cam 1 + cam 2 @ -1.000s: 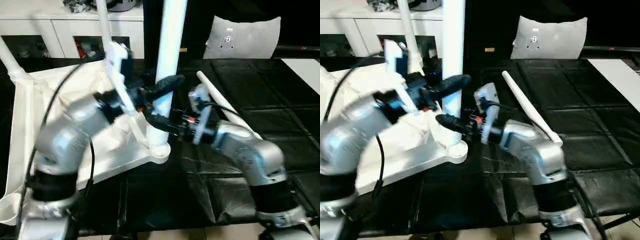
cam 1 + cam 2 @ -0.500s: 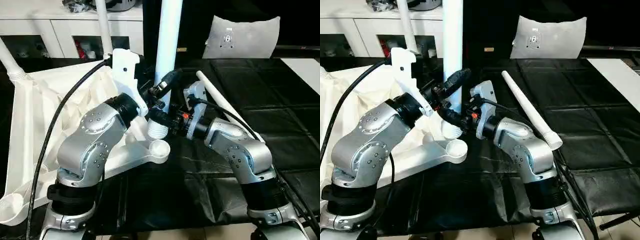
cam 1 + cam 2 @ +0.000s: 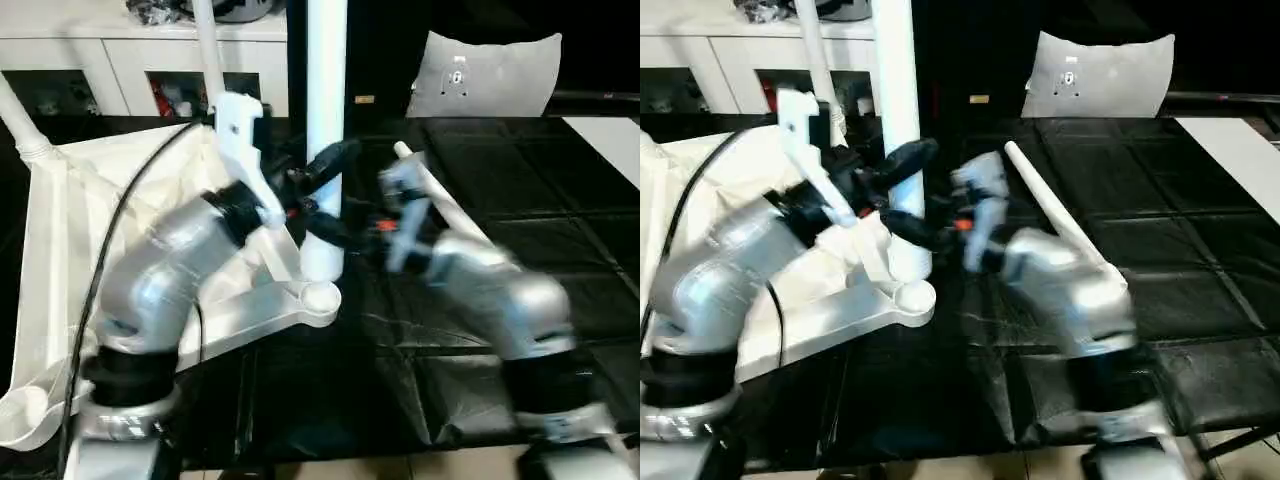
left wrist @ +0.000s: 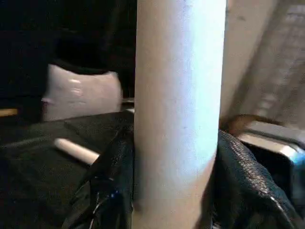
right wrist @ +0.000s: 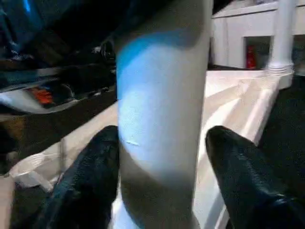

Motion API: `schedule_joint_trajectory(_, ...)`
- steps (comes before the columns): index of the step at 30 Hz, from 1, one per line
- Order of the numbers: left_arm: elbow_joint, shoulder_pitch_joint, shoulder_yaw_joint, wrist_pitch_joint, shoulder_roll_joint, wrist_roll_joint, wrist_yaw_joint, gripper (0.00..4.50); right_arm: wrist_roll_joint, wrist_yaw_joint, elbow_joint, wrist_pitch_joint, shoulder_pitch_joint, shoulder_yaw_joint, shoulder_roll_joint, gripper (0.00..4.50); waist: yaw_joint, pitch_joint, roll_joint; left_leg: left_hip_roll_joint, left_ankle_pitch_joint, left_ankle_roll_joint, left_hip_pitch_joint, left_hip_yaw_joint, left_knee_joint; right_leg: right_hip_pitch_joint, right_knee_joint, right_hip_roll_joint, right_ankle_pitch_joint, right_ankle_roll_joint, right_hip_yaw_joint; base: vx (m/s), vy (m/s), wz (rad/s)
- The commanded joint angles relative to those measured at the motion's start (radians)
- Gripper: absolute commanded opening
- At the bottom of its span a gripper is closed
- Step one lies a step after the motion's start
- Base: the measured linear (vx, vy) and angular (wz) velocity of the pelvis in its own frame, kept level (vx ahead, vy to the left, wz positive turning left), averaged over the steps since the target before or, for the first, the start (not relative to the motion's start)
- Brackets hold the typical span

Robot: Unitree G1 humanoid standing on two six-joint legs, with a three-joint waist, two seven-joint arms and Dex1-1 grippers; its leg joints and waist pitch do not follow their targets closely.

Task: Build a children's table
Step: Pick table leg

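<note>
The children's table top [image 3: 60, 230] lies upside down on the left, with two legs standing in its far sockets [image 3: 207, 50] [image 3: 18, 118]. A third white leg [image 3: 325, 120] stands upright. Its lower end is right at the near corner socket [image 3: 320, 296]; whether it is seated I cannot tell. My left gripper [image 3: 320, 175] [image 4: 176, 167] is shut on this leg, with both fingers against it. My right gripper [image 3: 338, 228] [image 5: 162, 162] straddles the same leg lower down, open, with a small gap at one finger [image 5: 238, 181]. A loose leg [image 3: 450, 215] lies on the black table.
A white cabinet with shelves [image 3: 120, 50] runs along the back left. A pale grey cushion-like thing [image 3: 485, 75] stands at the back right. A white board [image 3: 612, 140] lies at the far right edge. Black mats [image 3: 560, 200] cover the table.
The upright leg has gone from leaning right to vertical. My right gripper's fingers have spread off the leg, and the right arm is moving back to the right.
</note>
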Motion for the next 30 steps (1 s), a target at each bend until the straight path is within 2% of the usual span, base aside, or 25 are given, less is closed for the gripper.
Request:
schedule_joint_trajectory(1,0.006,-0.034,0.021,0.045,0.012,-0.075,-0.061,1.84,0.063,0.061,-0.045,0.061,-0.001,-0.030,-0.030,3.33,0.003,-0.070,0.002,0.057,-0.085,-0.004,0.026,-0.022,-0.063,0.039,-0.058,-0.082,0.083,-0.216,0.045,0.000,0.000,0.00)
schedule_joint_trajectory(4,0.019,-0.050,0.041,0.067,0.015,-0.119,-0.095,1.84,0.114,0.092,-0.060,0.109,-0.004,-0.044,-0.054,3.55,0.003,-0.068,0.001,0.058,-0.102,0.002,0.027,-0.021,-0.064,0.038,-0.063,-0.083,0.038,-0.229,0.045,0.000,0.000,0.00)
schedule_joint_trajectory(5,0.038,-0.065,0.065,0.107,0.018,-0.182,-0.125,1.84,0.145,0.113,-0.067,0.134,-0.009,-0.053,-0.078,3.64,0.005,-0.068,0.002,0.058,-0.106,-0.001,0.029,-0.021,-0.063,0.038,-0.063,-0.083,0.024,-0.231,0.044,0.000,0.000,0.00)
schedule_joint_trajectory(6,0.038,-0.065,0.065,0.107,0.018,-0.182,-0.125,1.84,0.145,0.113,-0.067,0.134,-0.009,-0.053,-0.078,3.76,0.005,-0.068,0.002,0.057,-0.105,-0.004,0.029,-0.020,-0.063,0.038,-0.063,-0.083,0.021,-0.234,0.044,0.000,0.000,0.00)
schedule_joint_trajectory(7,0.046,-0.073,0.073,0.136,0.029,-0.225,-0.163,1.84,0.163,0.123,-0.065,0.153,-0.016,-0.065,-0.091,3.76,0.005,-0.067,0.002,0.057,-0.111,-0.008,0.028,-0.020,-0.064,0.037,-0.064,-0.083,0.007,-0.237,0.044,0.000,0.000,0.00)
schedule_joint_trajectory(8,0.046,-0.074,0.077,0.153,0.040,-0.260,-0.207,1.84,0.185,0.132,-0.061,0.177,-0.024,-0.080,-0.099,3.94,0.005,-0.068,0.002,0.057,-0.114,-0.010,0.029,-0.020,-0.064,0.037,-0.065,-0.083,-0.006,-0.236,0.044,0.000,0.000,0.00)
schedule_joint_trajectory(10,0.050,-0.077,0.083,0.178,0.060,-0.314,-0.273,1.84,0.219,0.151,-0.058,0.216,-0.035,-0.097,-0.115,3.94,0.005,-0.066,0.002,0.055,-0.117,-0.008,0.028,-0.020,-0.064,0.036,-0.067,-0.081,-0.022,-0.237,0.044,0.000,0.000,0.00)
schedule_joint_trajectory(16,0.060,-0.086,0.063,0.192,0.092,-0.311,-0.322,1.84,0.230,0.220,-0.087,0.239,-0.027,-0.059,-0.165,3.94,0.008,-0.066,0.004,0.060,-0.128,-0.023,0.031,-0.021,-0.066,0.035,-0.067,-0.083,-0.029,-0.226,0.045,0.000,0.000,0.00)
schedule_joint_trajectory(17,0.063,-0.091,0.064,0.201,0.091,-0.325,-0.329,1.84,0.234,0.221,-0.091,0.240,-0.027,-0.053,-0.167,3.94,0.009,-0.067,0.000,0.060,-0.123,-0.024,0.030,-0.020,-0.066,0.036,-0.067,-0.085,-0.026,-0.228,0.046,0.000,0.000,0.00)
schedule_joint_trajectory(21,0.067,-0.097,0.063,0.214,0.088,-0.346,-0.339,1.84,0.234,0.229,-0.091,0.244,-0.030,-0.041,-0.169,3.94,0.012,-0.067,0.001,0.059,-0.119,-0.022,0.030,-0.019,-0.064,0.036,-0.065,-0.085,-0.025,-0.233,0.045,0.000,0.000,0.00)
schedule_joint_trajectory(25,0.063,-0.097,0.049,0.222,0.093,-0.362,-0.365,1.84,0.238,0.256,-0.089,0.245,-0.039,-0.021,-0.176,3.94,0.013,-0.067,-0.005,0.060,-0.111,-0.017,0.029,-0.019,-0.065,0.036,-0.067,-0.085,-0.029,-0.228,0.046,0.000,0.000,0.00)
schedule_joint_trajectory(29,0.062,-0.099,0.046,0.220,0.090,-0.354,-0.368,1.84,0.235,0.285,-0.087,0.237,-0.041,-0.008,-0.179,3.94,0.015,-0.066,-0.004,0.060,-0.112,-0.017,0.028,-0.019,-0.065,0.036,-0.066,-0.085,-0.036,-0.224,0.046,0.000,0.000,0.00)
schedule_joint_trajectory(30,0.062,-0.099,0.044,0.218,0.090,-0.353,-0.367,1.84,0.236,0.288,-0.087,0.237,-0.041,-0.006,-0.179,3.79,0.015,-0.066,-0.004,0.060,-0.112,-0.017,0.028,-0.019,-0.065,0.036,-0.066,-0.085,-0.036,-0.224,0.046,0.000,0.000,0.00)
